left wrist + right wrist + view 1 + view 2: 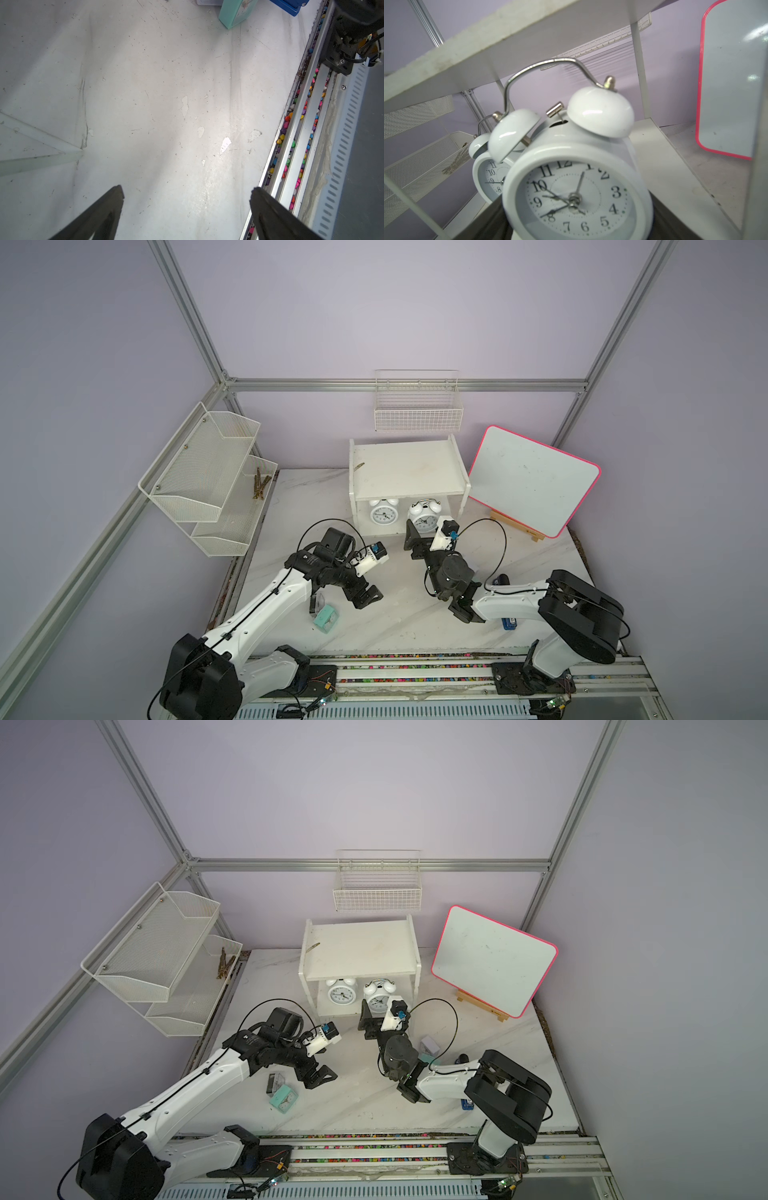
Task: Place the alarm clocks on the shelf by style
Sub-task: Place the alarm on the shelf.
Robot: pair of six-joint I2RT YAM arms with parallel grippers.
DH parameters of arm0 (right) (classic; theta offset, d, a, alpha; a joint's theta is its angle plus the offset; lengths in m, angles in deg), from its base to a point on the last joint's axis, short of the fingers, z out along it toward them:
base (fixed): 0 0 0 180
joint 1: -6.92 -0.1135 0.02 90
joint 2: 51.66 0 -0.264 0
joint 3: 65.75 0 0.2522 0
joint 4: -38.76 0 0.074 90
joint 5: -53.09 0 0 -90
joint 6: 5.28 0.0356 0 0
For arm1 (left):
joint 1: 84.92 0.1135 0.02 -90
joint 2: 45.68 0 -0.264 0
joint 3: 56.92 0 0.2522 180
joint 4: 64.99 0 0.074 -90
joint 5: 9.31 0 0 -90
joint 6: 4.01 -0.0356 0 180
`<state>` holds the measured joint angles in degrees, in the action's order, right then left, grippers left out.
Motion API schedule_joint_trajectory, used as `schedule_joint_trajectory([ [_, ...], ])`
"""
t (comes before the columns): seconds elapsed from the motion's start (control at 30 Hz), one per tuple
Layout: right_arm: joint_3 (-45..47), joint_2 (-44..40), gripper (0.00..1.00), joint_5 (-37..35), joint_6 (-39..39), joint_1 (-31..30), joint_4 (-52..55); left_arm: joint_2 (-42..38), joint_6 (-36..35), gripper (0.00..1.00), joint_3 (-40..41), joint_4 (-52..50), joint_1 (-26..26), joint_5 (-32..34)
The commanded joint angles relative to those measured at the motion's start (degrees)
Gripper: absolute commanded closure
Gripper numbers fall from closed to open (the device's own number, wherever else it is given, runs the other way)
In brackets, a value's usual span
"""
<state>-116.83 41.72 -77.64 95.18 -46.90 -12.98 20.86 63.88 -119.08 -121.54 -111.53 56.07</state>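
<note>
Empty left hand (187, 193) spread wide, tipped downward, right hand (424, 533) gripping twin-bell clock (577, 187) in shelf (409, 472)

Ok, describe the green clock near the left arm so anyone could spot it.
On the white tabletop, look front left, beside the left end effector. Two small square clocks sit together; it's the mint green clock, nearer the front edge than the clear dark clock.

L wall: white mesh 2-tier rack (199, 481), brown sticks (261, 486) in lower tier. Back wall: white wire-grid basket (417, 419) hung on rail. Marble bench (395, 626), rear R: pink-rimmed whiteboard (534, 481) tilted on wooden easel (519, 526). Blue flat obj (509, 623) nr front R edge. Coloured pebbles (415, 656) in front rail channel.
</note>
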Motion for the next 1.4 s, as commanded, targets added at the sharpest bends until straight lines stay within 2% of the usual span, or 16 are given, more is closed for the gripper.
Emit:
schedule_joint_trajectory([
  [0.0,-2.7,2.0,0.47,-1.1,-2.6,0.2,-6.0,-1.9,-0.6,0.02,0.5,1.4,0.7,0.0],
  [0.67,-10.9,8.7,0.46,0.6,3.1,5.0,6.9,-4.4,-2.0,0.00,2.8,1.4,2.7,-0.5],
  [0.97,-12.5,8.7,0.45,0.3,5.5,5.8,12.6,-4.7,-2.1,0.00,2.9,1.2,3.4,-1.0],
  [1.37,-10.4,6.6,0.42,-0.1,7.1,5.8,14.2,-4.8,-2.2,0.00,2.8,1.2,3.6,-1.3],
])
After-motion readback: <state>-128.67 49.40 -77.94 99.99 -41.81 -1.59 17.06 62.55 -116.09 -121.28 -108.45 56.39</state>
